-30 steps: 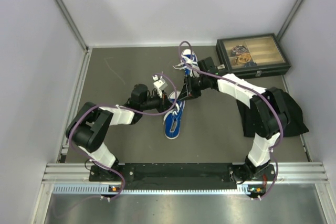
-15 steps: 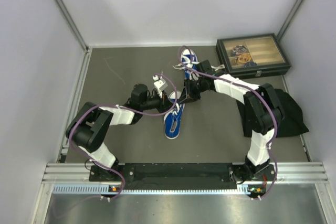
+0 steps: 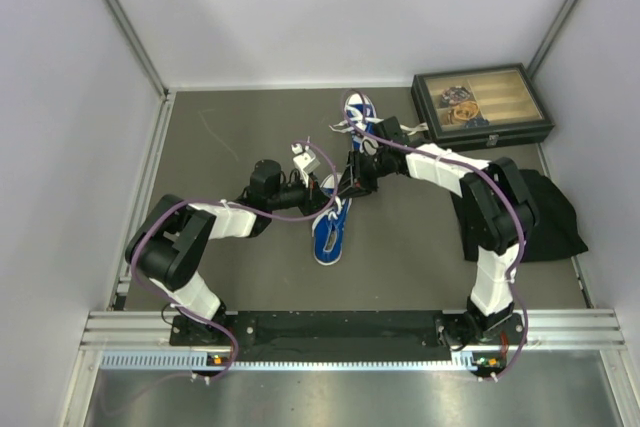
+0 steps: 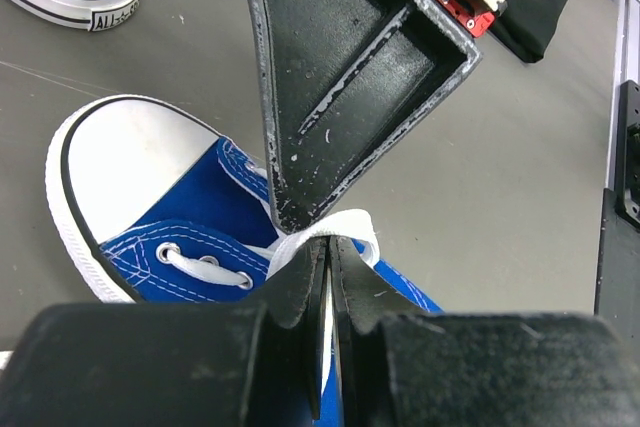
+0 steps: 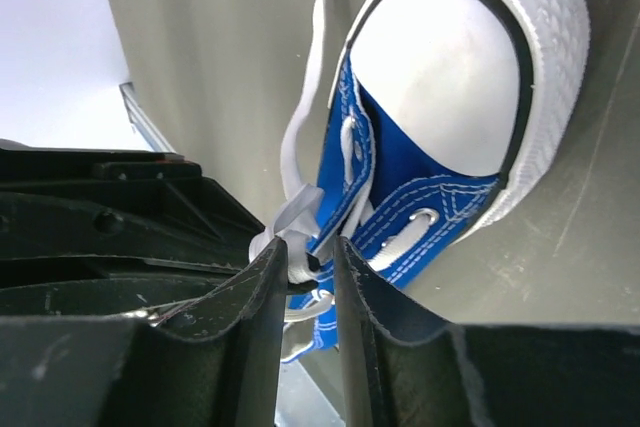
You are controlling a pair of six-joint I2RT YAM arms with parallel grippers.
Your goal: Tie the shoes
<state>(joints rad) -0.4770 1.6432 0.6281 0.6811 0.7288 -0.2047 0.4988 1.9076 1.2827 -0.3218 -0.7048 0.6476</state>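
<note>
Take the near shoe (image 3: pixel 330 230), lying under both claws, as reference; locate the far shoe (image 3: pixel 358 111) beyond it, apart from it. Note the left gripper (image 4: pixel 328 247) clenched on a flat fold of white lace (image 4: pixel 350 224) directly above the near shoe's eyelets, and the right gripper (image 5: pixel 312 255) still part open at that shoe's lace just beside it, with the two sets of fingertips almost touching. Judge the task as early: lace lifted and held on the near shoe, no finished bow visible, far shoe apparently loose-laced and untouched. Expect tight working room between the two claws above the near shoe; find open table left of and nearer than the near shoe; keep clear of the dark box (image 3: pixel 482 107) and black cloth (image 3: pixel 555 215) off to its right
</note>
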